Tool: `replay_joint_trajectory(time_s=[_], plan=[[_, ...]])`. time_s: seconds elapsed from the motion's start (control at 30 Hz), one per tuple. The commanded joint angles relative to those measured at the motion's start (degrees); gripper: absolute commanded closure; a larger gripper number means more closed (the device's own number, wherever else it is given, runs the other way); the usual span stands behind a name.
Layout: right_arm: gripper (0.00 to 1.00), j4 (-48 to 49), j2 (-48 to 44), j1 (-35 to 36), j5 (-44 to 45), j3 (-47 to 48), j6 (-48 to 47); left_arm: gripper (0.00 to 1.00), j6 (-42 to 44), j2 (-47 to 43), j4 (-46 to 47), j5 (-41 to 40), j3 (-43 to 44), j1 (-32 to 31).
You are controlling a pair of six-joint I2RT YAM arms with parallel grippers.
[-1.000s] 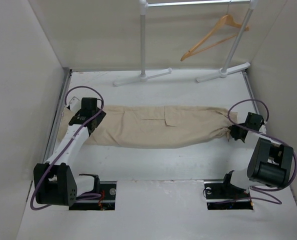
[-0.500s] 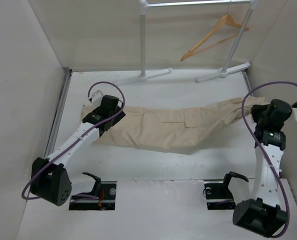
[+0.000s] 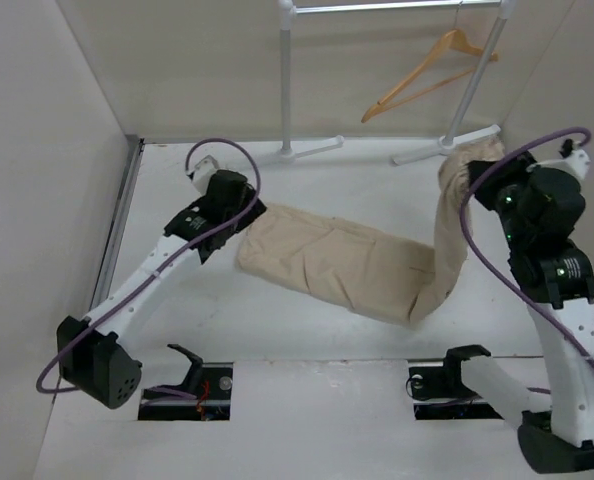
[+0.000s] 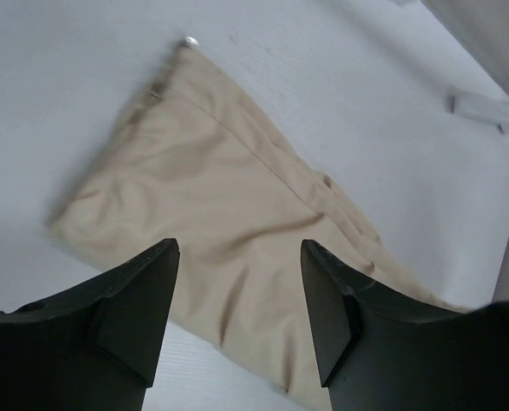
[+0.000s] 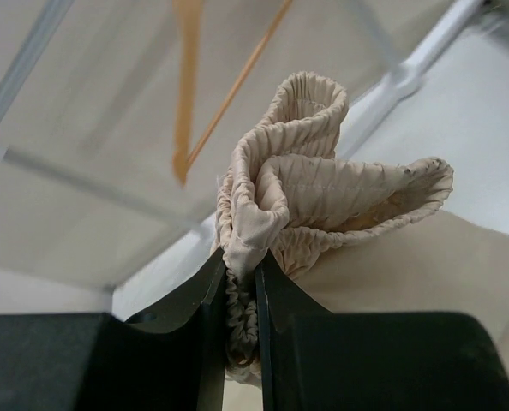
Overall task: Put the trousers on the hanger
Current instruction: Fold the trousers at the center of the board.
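The beige trousers (image 3: pixel 337 258) lie across the table's middle, their right end lifted. My right gripper (image 3: pixel 497 180) is shut on the gathered elastic cuffs (image 5: pixel 276 201) and holds them up near the right rack pole. My left gripper (image 3: pixel 249 215) is open and hovers over the trousers' left end (image 4: pixel 220 214), holding nothing. The orange-tan wooden hanger (image 3: pixel 429 70) hangs on the rack rail at the back right; it shows blurred in the right wrist view (image 5: pixel 186 86).
A white metal rack stands at the back: left pole (image 3: pixel 286 80), right pole (image 3: pixel 474 85), feet (image 3: pixel 287 153) on the table. White walls close in the left and right sides. Two openings sit at the near edge by the arm bases.
My right gripper has lifted the cuff end up and back toward the rack. The trousers have slid right and folded. My left gripper has risen and moved right.
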Motion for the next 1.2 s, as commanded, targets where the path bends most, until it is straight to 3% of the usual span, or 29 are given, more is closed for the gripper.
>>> replay_joint_trajectory(time_s=[0.0, 0.2, 0.47, 0.63, 0.7, 0.73, 0.83, 0.9, 0.97, 1.0, 1.1, 1.17], plan=[[0.92, 1.14, 5.52, 14.37, 8.90, 5.12, -0.54, 0.43, 1.25, -7.17, -2.80, 5.28, -3.78, 10.97], [0.92, 1.14, 23.71, 34.08, 17.01, 16.53, 0.78, 0.42, 4.07, -15.26, -2.98, 10.92, -8.88, 27.42], [0.89, -0.35, 59.29, 49.04, 17.28, 41.13, 1.65, 0.42, 3.54, -17.73, -2.01, 14.00, -11.44, 37.10], [0.67, -5.79, 77.42, 55.55, 9.66, 59.77, 4.99, 0.42, 3.63, -18.61, -2.01, 13.29, -12.32, 40.80], [0.34, -6.85, 79.28, 56.34, 6.22, 63.48, 5.09, 0.42, 3.63, -18.35, -2.01, 12.77, -13.37, 42.29], [0.22, -7.29, 79.11, 56.35, 4.55, 64.01, 4.39, 0.42, 3.63, -18.18, -1.93, 12.24, -13.90, 42.82], [0.16, -5.81, 70.80, 54.60, 3.04, 55.01, 2.89, 0.42, 3.63, -16.69, -0.26, 10.92, -15.57, 42.65], [0.16, -0.91, 62.02, 51.27, 2.34, 43.69, 2.36, 0.42, 3.98, -14.49, 1.14, 11.27, -15.84, 40.03], [0.23, 4.37, 53.23, 47.49, 1.03, 31.82, 1.84, 0.42, 4.15, -12.30, 2.46, 10.49, -15.66, 35.29], [0.32, 5.96, 49.53, 45.47, 0.32, 26.54, 1.66, 0.43, 4.16, -11.15, 3.43, 9.79, -15.40, 32.92], [0.71, 7.55, 40.73, 40.19, -4.50, 12.74, 0.78, 0.44, 4.15, -7.20, 6.42, 7.59, -14.00, 24.65], [0.82, 8.87, 35.64, 38.43, -6.27, 4.04, -0.36, 0.47, 4.85, -2.90, 8.70, 7.49, -12.50, 20.78]])
